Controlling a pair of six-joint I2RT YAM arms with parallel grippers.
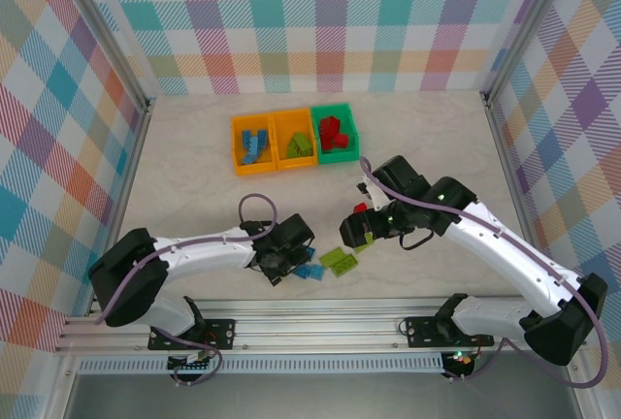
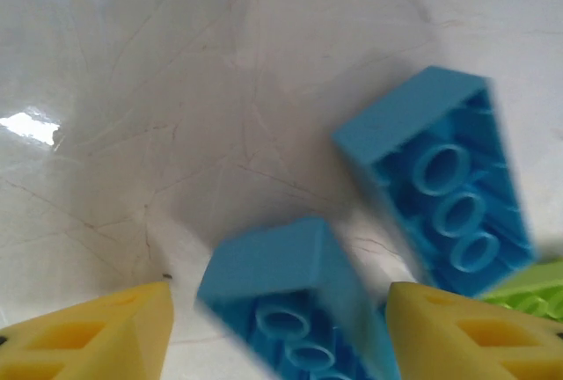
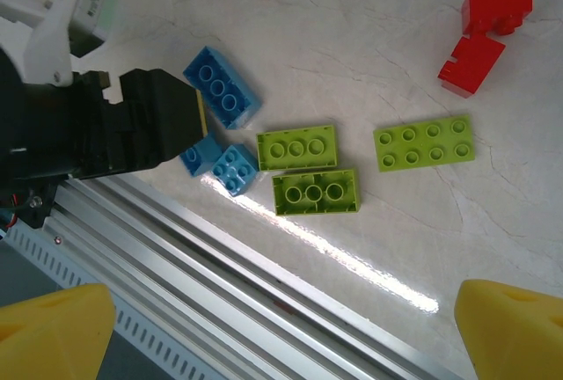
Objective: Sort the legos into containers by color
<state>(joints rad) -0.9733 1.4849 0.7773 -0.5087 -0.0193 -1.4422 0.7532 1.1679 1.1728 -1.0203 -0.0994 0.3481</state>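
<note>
The left gripper is low over the table with its yellow fingers spread wide. A blue brick lies between them, underside up, and neither finger clearly touches it. A second blue brick, also underside up, sits just beyond it on the right, with a green edge peeking in beside that. The right gripper hangs higher, with its fingers wide apart and nothing between them. Its camera looks down on the loose bricks near the rail. There are three blue ones by the left gripper's black head, two green bricks side by side and touching, a third green brick a little apart to the right, and red bricks further off. From above, the three bins stand in a row at the far middle of the table, well apart from both grippers. The left orange bin holds blue bricks, the middle orange bin holds green ones, and the green bin holds red ones.
</note>
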